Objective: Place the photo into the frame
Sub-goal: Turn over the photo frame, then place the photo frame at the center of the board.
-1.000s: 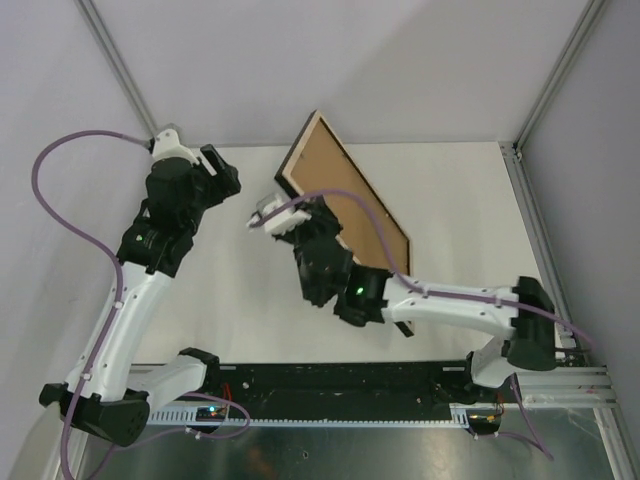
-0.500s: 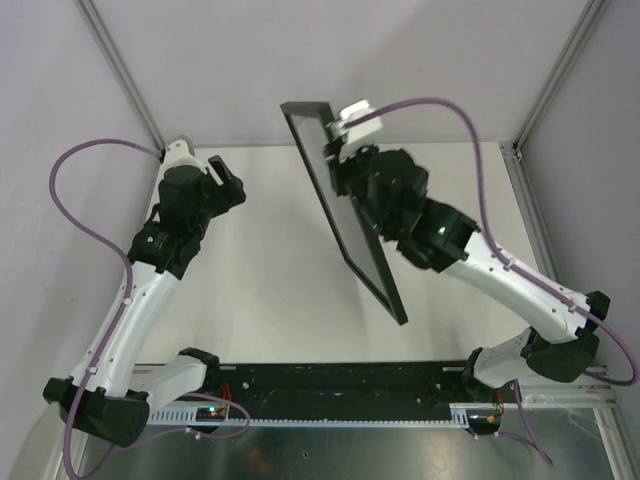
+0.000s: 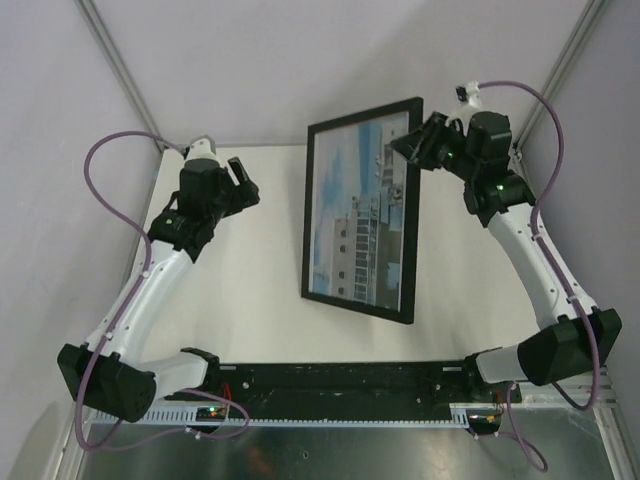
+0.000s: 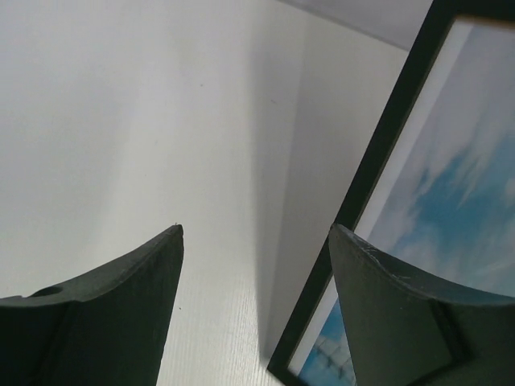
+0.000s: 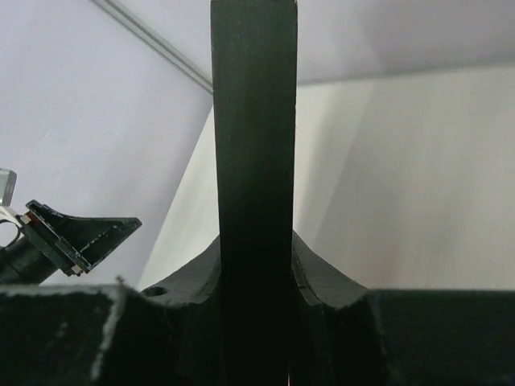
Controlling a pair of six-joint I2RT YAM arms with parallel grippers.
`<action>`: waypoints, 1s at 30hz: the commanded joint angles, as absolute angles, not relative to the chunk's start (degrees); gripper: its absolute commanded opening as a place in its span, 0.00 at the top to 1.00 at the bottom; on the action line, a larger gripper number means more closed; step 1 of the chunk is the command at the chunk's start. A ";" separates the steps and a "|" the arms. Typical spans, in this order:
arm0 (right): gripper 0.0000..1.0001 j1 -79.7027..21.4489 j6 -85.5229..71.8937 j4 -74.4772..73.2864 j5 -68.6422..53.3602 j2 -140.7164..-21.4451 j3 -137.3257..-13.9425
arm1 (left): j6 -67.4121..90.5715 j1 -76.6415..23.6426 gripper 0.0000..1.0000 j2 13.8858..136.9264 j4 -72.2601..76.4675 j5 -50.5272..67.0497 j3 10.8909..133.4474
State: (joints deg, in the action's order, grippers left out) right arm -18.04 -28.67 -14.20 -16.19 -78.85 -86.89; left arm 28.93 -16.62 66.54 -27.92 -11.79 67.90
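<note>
Right gripper (image 3: 412, 148) clamps the frame's (image 3: 306, 210) right edge near its top corner, with the photo (image 3: 350, 220) showing inside, face up. Left gripper (image 3: 240, 180) hangs spread and empty, near the left edge, with bare white table (image 3: 250, 290) between them

The right gripper (image 3: 408, 150) clamps the black frame (image 3: 305, 210) at its 1 o'clock edge, front turned upward, the photo (image 3: 350, 230) showing inside. The left gripper (image 3: 243, 182) hovers with jaws apart at the frame's 10 o'clock, not touching.
</note>
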 commanded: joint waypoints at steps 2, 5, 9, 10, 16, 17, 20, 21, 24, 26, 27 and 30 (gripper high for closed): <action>1.00 -6.89 -48.27 2.89 -36.29 -77.30 -78.14 | 27.69 -16.03 0.23 70.03 -25.83 -7.37 68.07; 1.00 -2.64 -53.82 10.93 -40.81 -78.66 -70.39 | 27.42 -15.93 0.23 72.92 -25.72 -5.17 68.25; 1.00 1.27 -60.84 23.16 -45.17 -82.04 -60.33 | 26.89 -15.77 0.24 76.11 -25.40 -2.10 68.20; 1.00 2.18 -62.19 26.57 -45.88 -83.03 -58.42 | 26.85 -15.71 0.24 76.86 -25.31 -1.49 68.16; 1.00 4.69 -72.92 47.50 -48.75 -92.63 -47.26 | 26.84 -15.48 0.24 81.03 -24.21 1.98 66.64; 1.00 4.72 -73.99 50.42 -48.85 -94.04 -46.13 | 26.87 -15.48 0.24 81.47 -23.97 2.22 66.37; 1.00 4.75 -75.85 55.72 -48.91 -98.13 -43.41 | 26.99 -15.24 0.24 82.53 -23.42 2.83 65.16; 1.00 4.75 -75.67 56.64 -48.84 -98.99 -42.75 | 27.16 -15.13 0.24 82.75 -23.27 2.91 64.75; 1.00 4.75 -74.28 57.02 -48.48 -100.93 -40.99 | 28.96 -14.66 0.22 82.55 -22.93 2.43 62.83; 0.98 4.70 -72.71 55.32 -48.26 -101.81 -40.18 | 31.43 -14.26 0.21 81.74 -22.80 1.00 61.15; 0.95 4.68 -71.38 53.98 -48.17 -102.06 -39.99 | 32.90 -14.03 0.20 81.04 -22.78 0.59 60.24; 0.84 4.52 -67.15 47.24 -47.49 -102.08 -39.80 | 39.80 -13.31 0.15 78.32 -22.84 -1.76 55.73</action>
State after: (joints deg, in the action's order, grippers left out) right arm 4.80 -68.10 48.05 -44.93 -102.13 -39.66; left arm 31.51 -14.57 82.54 -23.97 1.13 59.94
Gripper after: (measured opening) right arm 0.301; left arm 0.825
